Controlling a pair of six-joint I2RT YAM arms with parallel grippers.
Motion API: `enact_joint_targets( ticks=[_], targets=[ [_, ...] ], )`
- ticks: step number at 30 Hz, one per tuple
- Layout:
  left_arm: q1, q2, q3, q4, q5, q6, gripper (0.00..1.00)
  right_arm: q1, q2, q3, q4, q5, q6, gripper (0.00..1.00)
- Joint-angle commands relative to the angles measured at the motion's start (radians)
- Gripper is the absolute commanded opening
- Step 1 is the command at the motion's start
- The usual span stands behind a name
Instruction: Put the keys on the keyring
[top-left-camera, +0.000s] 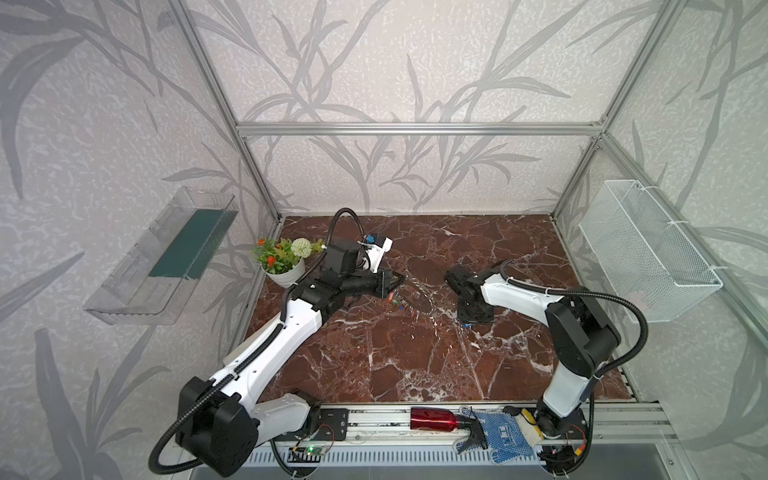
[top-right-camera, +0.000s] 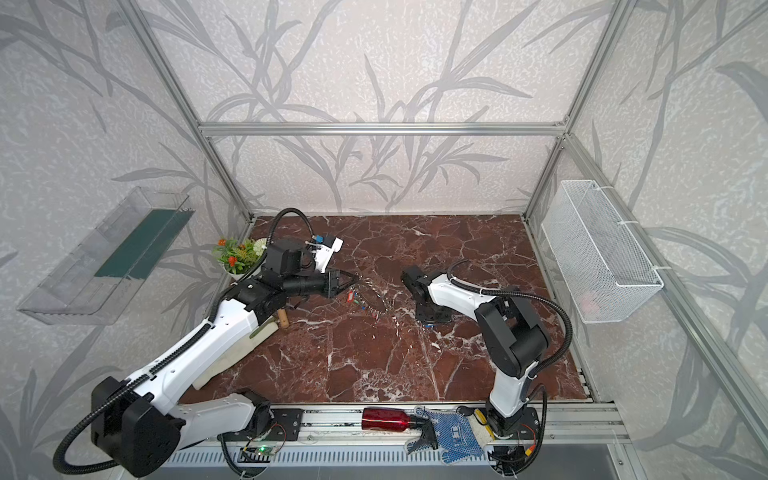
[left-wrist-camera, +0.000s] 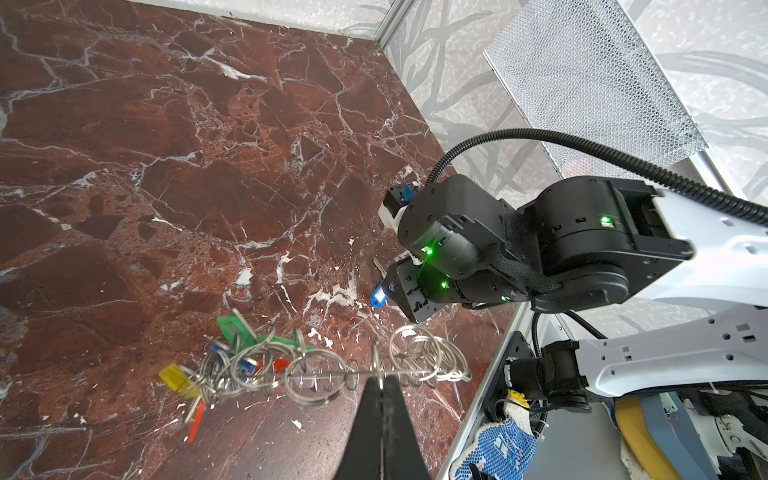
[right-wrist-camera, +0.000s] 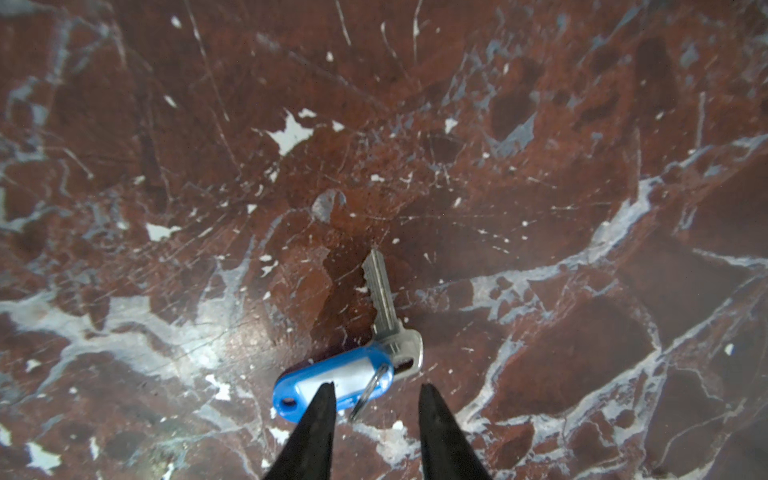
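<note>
One potted plant (top-left-camera: 284, 259) stood at the far left of the red marble bench (top-left-camera: 415, 361). To its right, the left claw (left-wrist-camera: 383, 380) was pressed together on the rim of the single keyring (left-wrist-camera: 409, 371), held edge-on above the bench. Tagged keys (left-wrist-camera: 232, 365) clustered at one end of the ring. Five tags could be counted: one green, one blue, one yellow and two red. Others were too tangled to tell.

Further right, one blue-tagged key (right-wrist-camera: 332, 382) lay flat on the bench, well apart from the keyring. The right claw (right-wrist-camera: 376, 399) hung just above it, its two fingers spread and holding nothing. One fingertip (right-wrist-camera: 324, 399) overlapped the tag.

One white wire basket (top-left-camera: 648, 249) hung on the right wall.
</note>
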Motion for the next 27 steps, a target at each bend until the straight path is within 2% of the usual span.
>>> enact_joint_targets(
  ticks=[1, 7, 12, 22, 27],
  targets=[
    [-0.004, -0.037, 0.002, 0.052, 0.026, 0.0, 0.0, -0.004, 0.01, 0.018, -0.037, -0.002, 0.022, 0.34],
    [-0.004, -0.037, 0.001, 0.052, 0.028, -0.001, 0.0, -0.004, 0.004, 0.015, -0.044, -0.002, 0.02, 0.25],
    [-0.006, -0.035, 0.0, 0.055, 0.028, -0.001, 0.0, -0.003, -0.009, 0.009, -0.046, 0.011, 0.012, 0.13],
    [-0.007, -0.031, -0.003, 0.059, 0.032, -0.005, 0.0, -0.003, -0.025, -0.005, -0.045, 0.018, 0.007, 0.07],
    [-0.009, -0.031, -0.003, 0.061, 0.032, -0.005, 0.0, -0.004, -0.043, -0.014, -0.039, 0.023, -0.007, 0.0]
  ],
)
